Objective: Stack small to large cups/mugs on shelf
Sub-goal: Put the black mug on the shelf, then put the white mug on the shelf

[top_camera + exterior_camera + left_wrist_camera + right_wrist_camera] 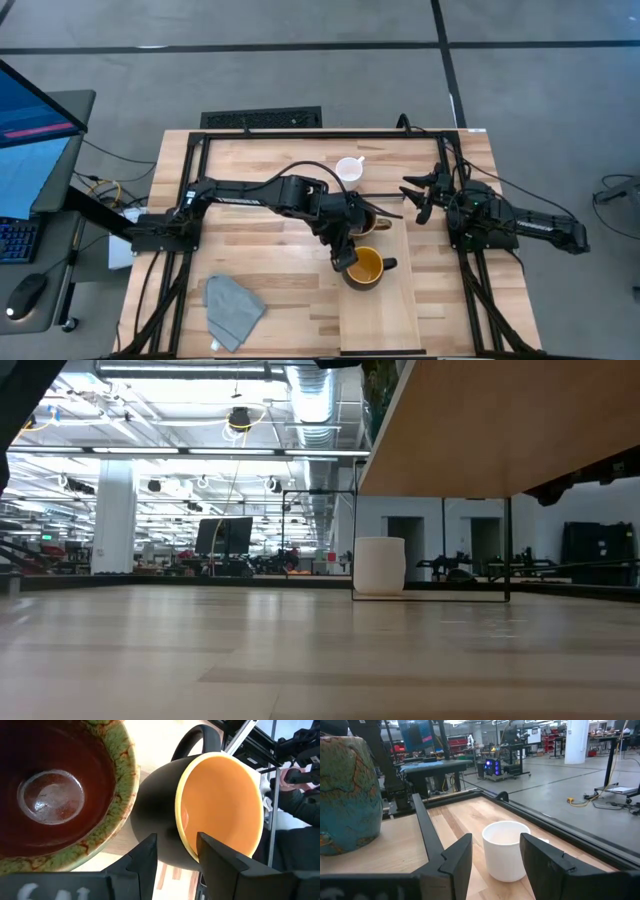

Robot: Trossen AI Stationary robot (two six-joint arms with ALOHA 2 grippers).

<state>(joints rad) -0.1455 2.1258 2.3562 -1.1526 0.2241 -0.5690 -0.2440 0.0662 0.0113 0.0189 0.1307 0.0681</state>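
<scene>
A mug that is yellow inside and dark outside (pixel 365 268) is over the pale shelf board (pixel 385 310), with its handle toward the table's right. My left gripper (pixel 344 256) is part open around its rim. Just beyond it stands the glossy brown mug (pixel 368 224), its green-flecked rim (pixel 122 780) partly under my left arm. The small white mug (pixel 349 170) stands on its base on the tabletop at the far side. My right gripper (pixel 496 842) is open at the right and points level at the white mug (pixel 506 850) from a distance. My left gripper straddles the yellow mug's rim (pixel 184 840) without gripping it, on the side opposite the handle. One finger (pixel 220 862) is inside the cup and the other finger (pixel 145 857) is on the dark outer wall. The fingers slant down from above. I cannot tell whether the mug's base rests on the shelf.
A grey-blue cloth (pixel 233 306) lies crumpled at the table's near left. A black frame rail (pixel 427 837) runs along the table's far and side edges. Bare shelf board stretches toward the near edge.
</scene>
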